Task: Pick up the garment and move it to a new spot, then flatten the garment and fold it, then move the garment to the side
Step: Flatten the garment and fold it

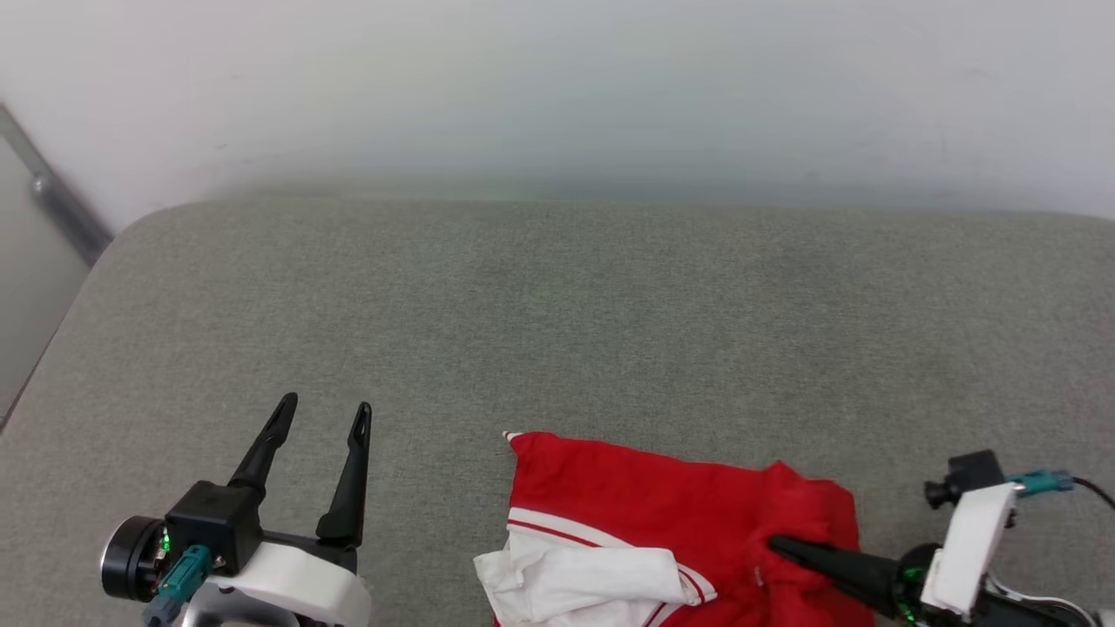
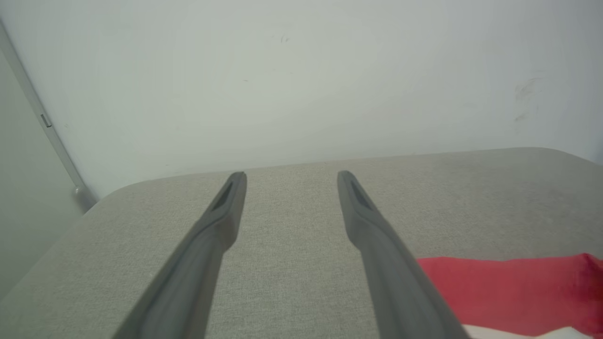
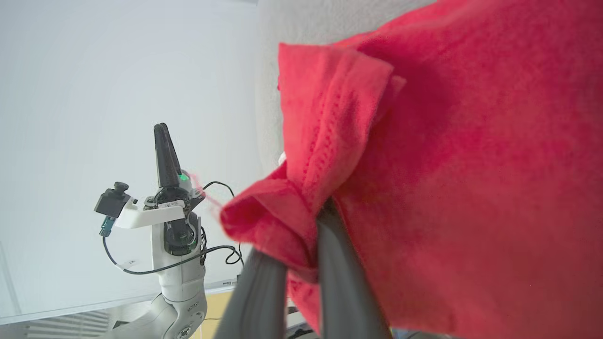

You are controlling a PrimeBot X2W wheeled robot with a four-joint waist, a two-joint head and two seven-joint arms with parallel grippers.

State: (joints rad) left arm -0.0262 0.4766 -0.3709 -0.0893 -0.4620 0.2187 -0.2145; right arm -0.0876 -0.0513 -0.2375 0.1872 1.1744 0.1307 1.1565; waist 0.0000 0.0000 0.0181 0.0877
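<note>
My right claw [image 1: 778, 546] grips a bunched edge of the red jersey [image 1: 653, 496]; my left claw [image 1: 326, 403] gapes empty, well to its left.

I see a soft grey cushion [image 1: 557, 305]. A red and white shirt [image 1: 645, 505] lies bunched near its front edge.

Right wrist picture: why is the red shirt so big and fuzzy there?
Right wrist view: the garment sits right at the lens, pinched by the right gripper, so it looks huge and soft; head view: it is farther off, smaller and crisper.
</note>
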